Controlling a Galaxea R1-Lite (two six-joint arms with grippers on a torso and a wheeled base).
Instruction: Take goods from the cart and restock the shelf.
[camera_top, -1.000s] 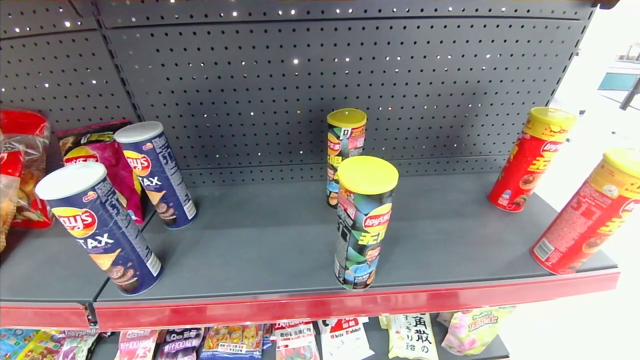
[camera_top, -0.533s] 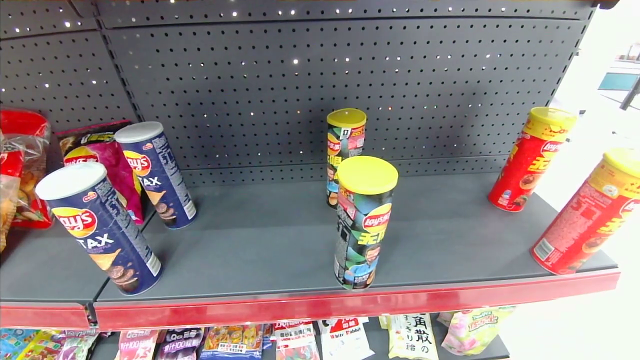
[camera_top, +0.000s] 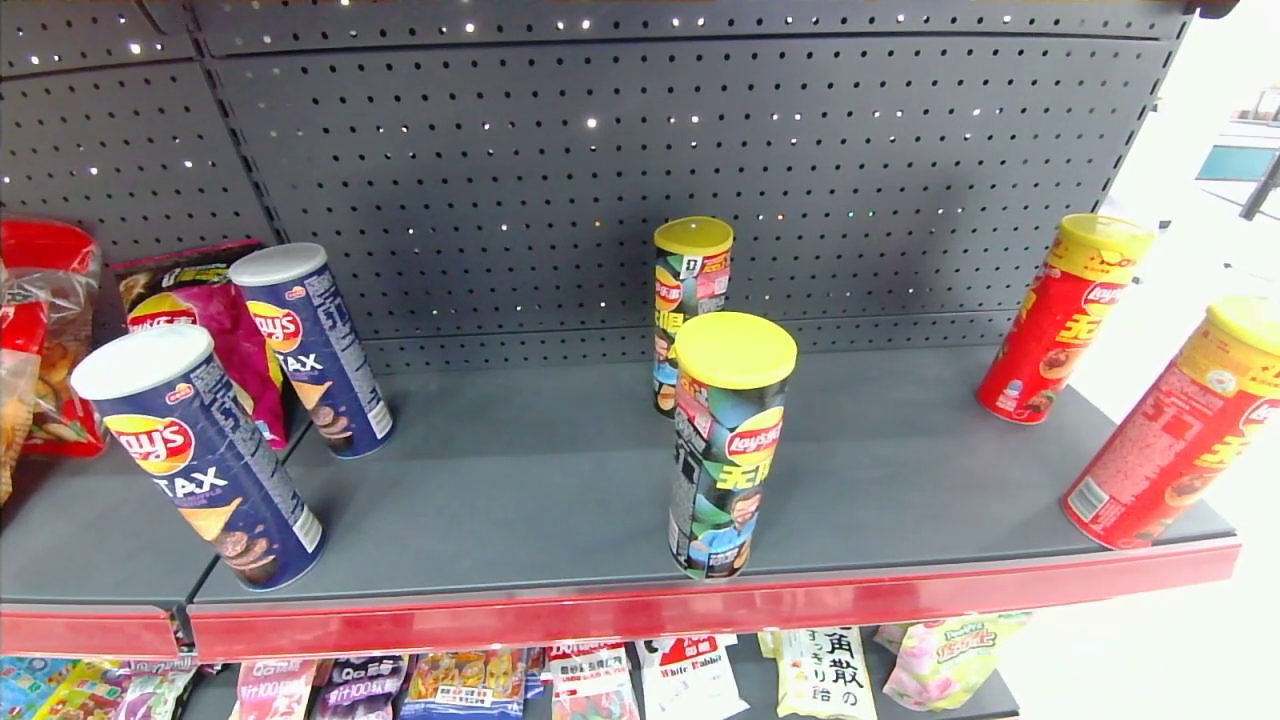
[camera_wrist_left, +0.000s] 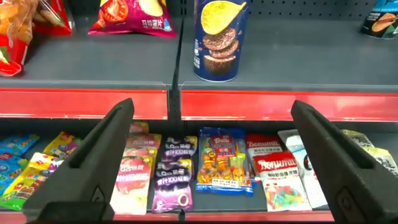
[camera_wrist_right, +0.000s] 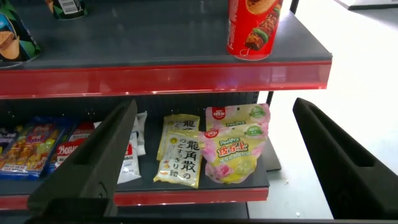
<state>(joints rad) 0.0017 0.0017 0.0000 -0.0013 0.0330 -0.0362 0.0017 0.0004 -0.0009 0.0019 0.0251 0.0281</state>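
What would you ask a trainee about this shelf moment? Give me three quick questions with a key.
1. Multiple choice: how many yellow-lidded cans stand on the upper shelf? A two; B four; C six.
2. True or false: the left claw is shut on the front blue can.
3. Fill in: the front red can stands at the shelf's ___ end.

Key: 1 B, two dark and two red. 2 False, its jaws stand open with nothing between them. 3 Right.
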